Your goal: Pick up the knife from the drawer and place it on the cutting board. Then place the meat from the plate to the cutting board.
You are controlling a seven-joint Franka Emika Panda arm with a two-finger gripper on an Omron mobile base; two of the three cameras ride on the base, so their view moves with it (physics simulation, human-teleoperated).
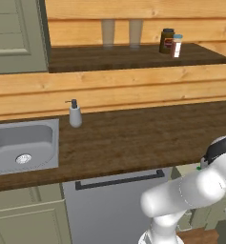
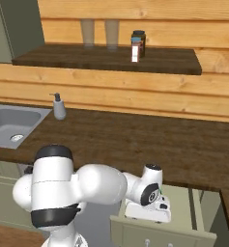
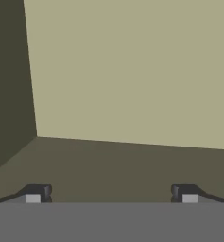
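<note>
My pincer (image 3: 111,194) spread wide inside the open drawer (image 2: 183,212), below the dark desk (image 2: 150,144), right of the sink (image 2: 9,123)

The drawer (image 2: 181,205), olive-green with a paler interior, stands pulled out from beneath the front edge of the dark wooden table, to the right of the grey appliance front; its top edge also shows at the right of the left base view (image 1: 183,170). Seen from inside (image 3: 132,71), its plain olive surfaces meet at a corner, one pale, one dimmer, one in deep shade.
</note>
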